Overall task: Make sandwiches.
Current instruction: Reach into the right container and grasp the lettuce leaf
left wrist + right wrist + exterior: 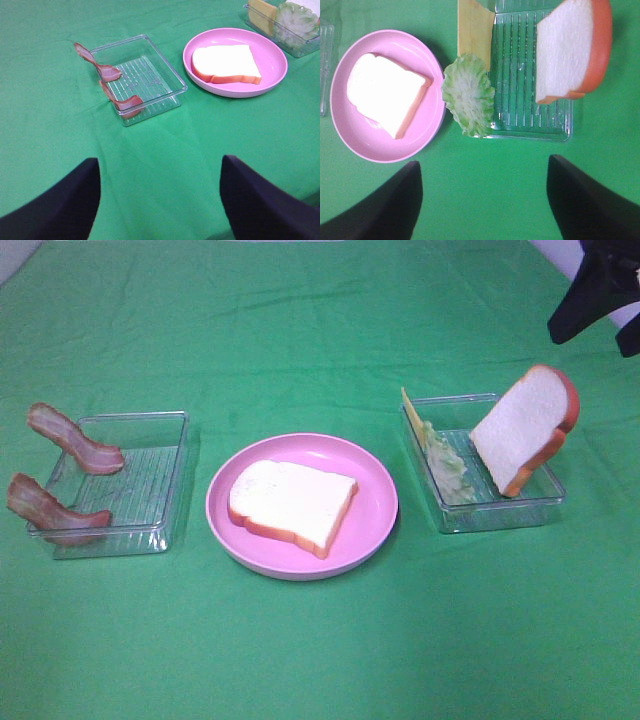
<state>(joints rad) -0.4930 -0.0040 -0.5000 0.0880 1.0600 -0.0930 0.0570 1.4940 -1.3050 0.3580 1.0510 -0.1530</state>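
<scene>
One white bread slice [292,505] lies flat on the round pink plate [375,530] in the middle. Two bacon strips [72,438] [50,508] drape over the left rim of the left clear tray [150,480]. In the right clear tray [500,515], a second bread slice [525,425] leans upright, with pale green lettuce [448,468] and yellow cheese [408,405] against the opposite wall. My left gripper [160,200] is open over bare cloth, short of the bacon [100,67]. My right gripper [482,200] is open high above the table at the far right, holding nothing.
A green cloth [320,650] covers the whole table. A dark part of the right arm [600,295] shows at the far right corner. The trays flank the plate with narrow gaps between them.
</scene>
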